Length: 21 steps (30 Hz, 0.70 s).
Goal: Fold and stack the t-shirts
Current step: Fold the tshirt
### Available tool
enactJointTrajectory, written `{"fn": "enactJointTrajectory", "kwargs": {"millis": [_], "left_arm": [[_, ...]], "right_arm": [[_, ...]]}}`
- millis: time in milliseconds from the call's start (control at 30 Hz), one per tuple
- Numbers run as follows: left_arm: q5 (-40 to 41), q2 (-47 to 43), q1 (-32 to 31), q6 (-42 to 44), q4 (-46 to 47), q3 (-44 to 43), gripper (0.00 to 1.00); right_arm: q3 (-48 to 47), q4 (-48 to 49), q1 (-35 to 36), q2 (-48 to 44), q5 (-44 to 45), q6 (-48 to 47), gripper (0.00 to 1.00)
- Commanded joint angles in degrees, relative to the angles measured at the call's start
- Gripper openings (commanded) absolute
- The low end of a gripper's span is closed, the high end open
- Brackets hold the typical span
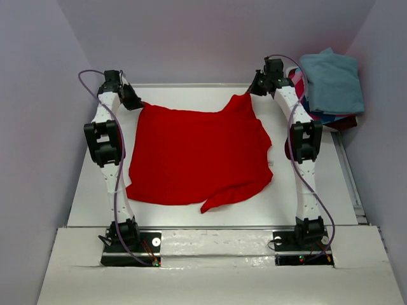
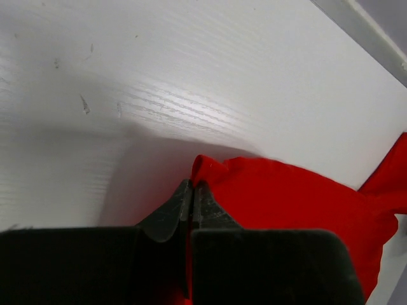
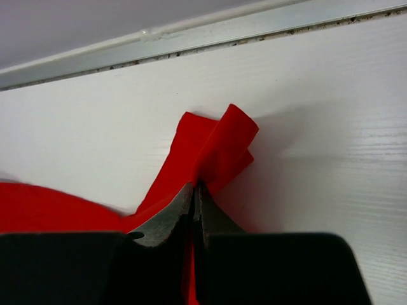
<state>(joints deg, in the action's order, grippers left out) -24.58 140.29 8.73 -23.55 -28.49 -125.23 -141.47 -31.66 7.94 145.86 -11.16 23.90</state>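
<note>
We see the left gripper (image 2: 192,192) and the right gripper (image 3: 196,190) each clamped on a far corner of the red t-shirt (image 1: 197,155). The other t-shirts (image 1: 331,82) lie beyond its far right corner.

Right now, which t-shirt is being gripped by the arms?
The red t-shirt, spread flat, pinched by left gripper and right gripper; the other t-shirts lie piled far right.

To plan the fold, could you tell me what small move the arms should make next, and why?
Probably lift both pinched corners together and draw them toward the near edge. The left gripper and right gripper are each shut on a far corner of the red t-shirt, which lies spread but rumpled on the table, not yet folded.
</note>
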Motion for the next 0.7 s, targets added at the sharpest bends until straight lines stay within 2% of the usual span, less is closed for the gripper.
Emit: {"fn": "enactJointTrajectory", "kwargs": {"millis": [0, 367, 667], "left_arm": [[0.41, -6.43, -0.21, 0.70, -0.42, 0.07, 0.06], [3.31, -10.38, -0.21, 0.17, -2.36, 4.37, 0.06], [4.63, -14.69, -0.21, -1.76, -3.59, 9.83, 0.06]], "right_arm": [[1.63, -0.33, 0.32, -5.15, -0.80, -0.78, 0.07], [3.04, -1.91, 1.37, -7.96, -0.80, -1.49, 0.07], [11.56, -1.74, 2.43, -14.37, -0.88, -0.79, 0.07]]}}
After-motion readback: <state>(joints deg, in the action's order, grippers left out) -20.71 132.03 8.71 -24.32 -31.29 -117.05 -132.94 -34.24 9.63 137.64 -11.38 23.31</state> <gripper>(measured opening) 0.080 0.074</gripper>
